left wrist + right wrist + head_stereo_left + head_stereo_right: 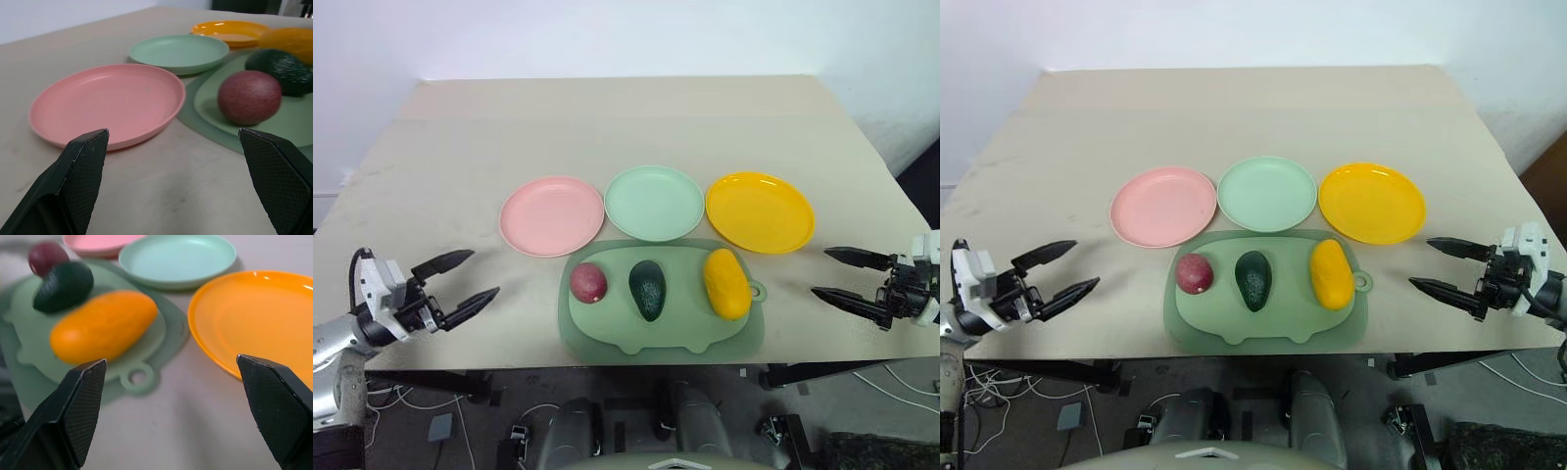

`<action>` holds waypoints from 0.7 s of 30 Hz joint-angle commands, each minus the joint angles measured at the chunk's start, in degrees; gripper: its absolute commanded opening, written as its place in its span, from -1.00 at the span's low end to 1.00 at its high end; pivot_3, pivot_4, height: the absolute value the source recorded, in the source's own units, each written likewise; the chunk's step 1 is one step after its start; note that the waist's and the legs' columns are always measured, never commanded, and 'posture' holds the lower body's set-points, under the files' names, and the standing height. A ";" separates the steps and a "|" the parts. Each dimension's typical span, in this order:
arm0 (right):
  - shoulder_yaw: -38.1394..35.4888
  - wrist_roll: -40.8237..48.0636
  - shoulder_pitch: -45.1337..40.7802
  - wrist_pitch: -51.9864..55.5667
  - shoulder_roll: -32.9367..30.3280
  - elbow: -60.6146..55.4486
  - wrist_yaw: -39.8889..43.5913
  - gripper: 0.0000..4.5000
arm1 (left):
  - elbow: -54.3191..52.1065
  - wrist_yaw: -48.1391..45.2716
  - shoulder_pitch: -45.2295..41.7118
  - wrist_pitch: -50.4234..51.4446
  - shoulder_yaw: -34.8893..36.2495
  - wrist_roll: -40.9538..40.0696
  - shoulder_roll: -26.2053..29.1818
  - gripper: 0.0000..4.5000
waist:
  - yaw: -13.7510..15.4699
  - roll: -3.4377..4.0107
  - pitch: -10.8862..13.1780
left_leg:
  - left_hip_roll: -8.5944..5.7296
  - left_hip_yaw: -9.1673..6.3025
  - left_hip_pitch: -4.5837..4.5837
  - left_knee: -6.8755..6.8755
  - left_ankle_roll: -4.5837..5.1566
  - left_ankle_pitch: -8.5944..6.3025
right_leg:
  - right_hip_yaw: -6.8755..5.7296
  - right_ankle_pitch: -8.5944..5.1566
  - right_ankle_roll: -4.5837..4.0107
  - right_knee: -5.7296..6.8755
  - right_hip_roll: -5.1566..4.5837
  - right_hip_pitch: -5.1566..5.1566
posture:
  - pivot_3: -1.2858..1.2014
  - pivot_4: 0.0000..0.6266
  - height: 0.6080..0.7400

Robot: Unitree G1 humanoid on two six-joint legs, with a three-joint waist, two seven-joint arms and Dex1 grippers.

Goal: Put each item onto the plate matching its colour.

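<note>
A: Where does each fruit lie on the mat [661,338]?

B: Red-purple fruit [588,282] toward the table's left edge, avocado [647,289] centre, mango [726,283] toward the right edge, long axis running front to back

A: Which arm is nearer which?

B: Left gripper [460,283], jaws wide and empty, is nearer the red-purple fruit; right gripper [842,275], equally wide and empty, is nearer the mango. Plates sit just behind the mat

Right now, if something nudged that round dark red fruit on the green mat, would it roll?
Probably: the round red-purple fruit looks nearly spherical and lies loose on the flat mat. Its skin seems smooth, so it might slip between narrow fingers. It is likely firm, not floppy.
</note>
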 commanded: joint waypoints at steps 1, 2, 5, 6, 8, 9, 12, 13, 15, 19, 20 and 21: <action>-1.62 5.10 -0.78 8.33 -1.18 -8.14 -3.38 1.00 | -4.18 0.09 0.65 -0.41 -0.77 -0.89 -0.37 0.98 | 0.06 0.01 -0.01 | 0.00 -0.03 0.00 0.00 0.00 0.00 | 0.00 0.00 0.00 0.00 0.00 0.00 | 0.03 -0.52 0.89; -1.49 6.07 -0.68 11.08 -1.66 -10.14 -4.32 1.00 | -4.40 0.17 0.60 -0.43 -1.02 -0.81 -0.47 0.98 | 0.09 0.02 -0.01 | 0.00 -0.06 -0.01 0.00 0.00 0.00 | -0.01 0.00 0.00 -0.01 0.01 0.00 | 0.03 -0.52 0.89; -0.14 8.79 -0.74 21.68 -3.12 -20.14 -11.62 1.00 | -3.50 -0.72 -0.26 -0.95 -1.36 -0.83 -0.28 0.98 | 0.09 0.02 -0.01 | 0.00 -0.07 -0.04 0.00 0.01 -0.01 | 0.00 0.00 0.00 0.00 0.00 -0.02 | 0.03 -0.52 0.89; 0.14 9.78 -1.16 24.46 -3.40 -22.32 -13.48 1.00 | -3.37 -0.77 -0.54 -0.96 -1.54 -0.80 -0.32 0.98 | 0.09 0.01 -0.01 | 0.00 -0.08 -0.03 0.00 0.01 -0.01 | 0.00 -0.01 0.00 0.00 0.00 -0.03 | 0.03 -0.52 0.89; -0.02 14.03 -2.53 30.23 -3.08 -25.97 -16.86 1.00 | -2.91 -0.80 -1.30 -1.09 -1.93 -0.65 -0.56 0.98 | 0.10 0.01 -0.01 | 0.01 -0.11 -0.04 0.00 0.01 -0.01 | -0.01 -0.01 0.00 -0.01 0.01 -0.03 | 0.03 -0.52 0.89; -0.25 15.30 -2.90 32.11 -2.92 -26.99 -18.00 1.00 | -2.73 -0.81 -1.55 -1.18 -2.05 -0.59 -0.66 0.98 | 0.17 0.00 -0.01 | 0.00 -0.11 -0.05 0.00 0.01 -0.01 | 0.00 -0.01 0.00 -0.01 0.00 -0.03 | 0.03 -0.52 0.89; 3.25 21.14 -8.44 43.35 1.11 -33.96 -32.70 1.00 | -1.49 -0.97 -3.64 -2.18 -4.14 0.20 -1.79 0.98 | 0.14 -0.01 -0.01 | 0.00 -0.11 -0.05 0.00 0.02 -0.01 | 0.00 -0.01 0.00 -0.02 0.00 -0.03 | 0.03 -0.52 0.89; 4.40 21.64 -9.63 46.34 2.15 -35.51 -36.86 1.00 | -1.45 -0.88 -4.07 -2.35 -4.71 0.36 -2.12 0.98 | 0.11 -0.03 -0.02 | -0.01 -0.12 -0.06 0.00 0.02 -0.01 | 0.00 -0.01 0.00 -0.02 0.01 -0.03 | 0.03 -0.52 0.89; 5.61 22.45 -10.84 50.85 3.31 -37.10 -42.41 1.00 | -2.17 -0.17 -4.42 -2.28 -5.46 0.53 -2.69 0.98 | 0.17 -0.03 -0.02 | 0.00 -0.15 -0.08 0.00 0.02 -0.01 | -0.02 -0.01 -0.01 -0.01 0.03 -0.04 | 0.03 -0.52 0.89; 5.84 24.59 -12.33 55.56 6.31 -39.93 -50.43 1.00 | -3.45 1.08 -4.45 -2.11 -6.63 0.66 -3.35 0.98 | 0.31 -0.04 -0.02 | -0.04 -0.10 -0.14 0.02 0.09 -0.05 | -0.01 0.00 0.00 -0.04 0.00 -0.06 | 0.03 -0.52 0.89; 6.41 24.08 -12.28 56.00 6.93 -40.72 -52.13 1.00 | -3.62 1.28 -4.38 -2.08 -6.83 0.67 -3.47 0.98 | 0.35 -0.04 -0.02 | -0.04 -0.10 -0.13 0.02 0.10 -0.05 | 0.00 0.00 0.00 -0.04 -0.01 -0.06 | 0.03 -0.52 0.89; 7.24 22.84 -11.93 55.71 7.42 -41.51 -53.48 1.00 | -3.82 1.56 -4.33 -1.98 -7.01 0.64 -3.62 0.98 | 0.40 -0.04 -0.02 | -0.04 -0.10 -0.13 0.01 0.10 -0.05 | 0.00 0.00 0.00 -0.04 -0.01 -0.06 | 0.03 -0.52 0.89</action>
